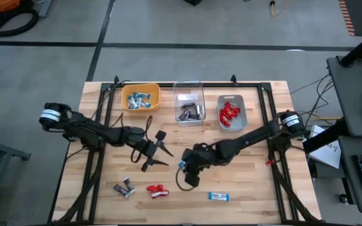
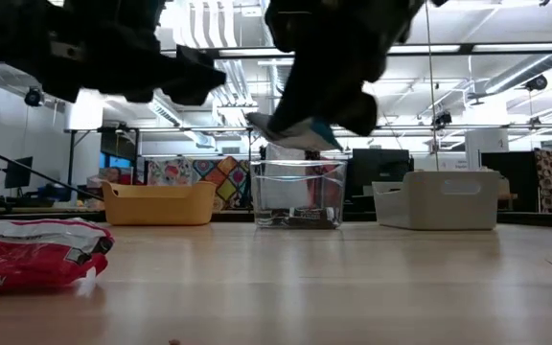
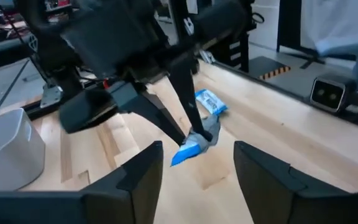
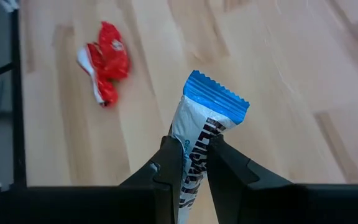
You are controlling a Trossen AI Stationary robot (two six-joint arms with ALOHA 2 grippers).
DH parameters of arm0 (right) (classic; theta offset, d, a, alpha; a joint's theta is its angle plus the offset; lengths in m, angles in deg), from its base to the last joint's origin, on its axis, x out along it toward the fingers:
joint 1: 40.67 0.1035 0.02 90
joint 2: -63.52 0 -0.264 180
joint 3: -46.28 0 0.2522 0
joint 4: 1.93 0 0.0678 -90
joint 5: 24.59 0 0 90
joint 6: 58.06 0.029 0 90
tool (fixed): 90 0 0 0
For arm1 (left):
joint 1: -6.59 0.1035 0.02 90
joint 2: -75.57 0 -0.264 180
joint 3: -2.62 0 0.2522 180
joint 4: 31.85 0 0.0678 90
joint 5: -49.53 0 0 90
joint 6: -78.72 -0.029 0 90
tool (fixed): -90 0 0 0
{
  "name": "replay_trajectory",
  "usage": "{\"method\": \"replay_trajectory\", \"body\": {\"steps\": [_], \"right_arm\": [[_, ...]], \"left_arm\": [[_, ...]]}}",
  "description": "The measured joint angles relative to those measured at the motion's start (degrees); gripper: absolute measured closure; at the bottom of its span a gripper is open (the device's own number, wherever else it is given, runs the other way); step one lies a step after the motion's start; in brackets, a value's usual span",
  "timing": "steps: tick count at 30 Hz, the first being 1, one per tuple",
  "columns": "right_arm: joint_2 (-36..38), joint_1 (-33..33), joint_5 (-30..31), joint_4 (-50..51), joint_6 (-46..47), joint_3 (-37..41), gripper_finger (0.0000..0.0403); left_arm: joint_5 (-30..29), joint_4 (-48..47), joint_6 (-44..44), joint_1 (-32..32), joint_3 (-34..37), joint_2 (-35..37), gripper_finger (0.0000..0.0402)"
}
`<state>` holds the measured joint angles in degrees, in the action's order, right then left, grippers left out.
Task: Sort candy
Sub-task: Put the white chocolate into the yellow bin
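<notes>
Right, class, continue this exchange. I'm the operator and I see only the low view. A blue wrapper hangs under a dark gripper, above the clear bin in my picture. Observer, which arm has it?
Observer: The right gripper. It is shut on a blue-and-white candy above the middle of the table.
Operator: And the other arm?
Observer: The left gripper is open and empty, facing the right one.
Operator: Which bin takes blue?
Observer: The yellow bin already holds blue-and-white sweets.
</notes>
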<state>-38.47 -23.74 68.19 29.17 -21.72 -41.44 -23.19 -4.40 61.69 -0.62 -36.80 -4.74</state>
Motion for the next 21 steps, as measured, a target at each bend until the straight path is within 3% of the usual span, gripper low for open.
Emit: {"method": "replay_trajectory", "body": {"steps": [11, 17, 21], "right_arm": [[0.00, -5.12, -12.20, -7.47, -8.81, 0.00, 0.0346], [0.00, -6.21, -13.87, -9.22, -10.60, -0.15, 0.0346], [0.00, -6.45, -13.87, -9.18, -11.07, -0.15, 0.0346]], "left_arm": [[0.20, 7.06, -1.96, 0.00, -1.87, -9.46, 0.0209], [1.57, 11.85, -2.02, -0.13, -1.76, -11.31, 0.0215], [1.79, 12.52, -2.41, -0.28, -1.76, -12.07, 0.0248]]}}
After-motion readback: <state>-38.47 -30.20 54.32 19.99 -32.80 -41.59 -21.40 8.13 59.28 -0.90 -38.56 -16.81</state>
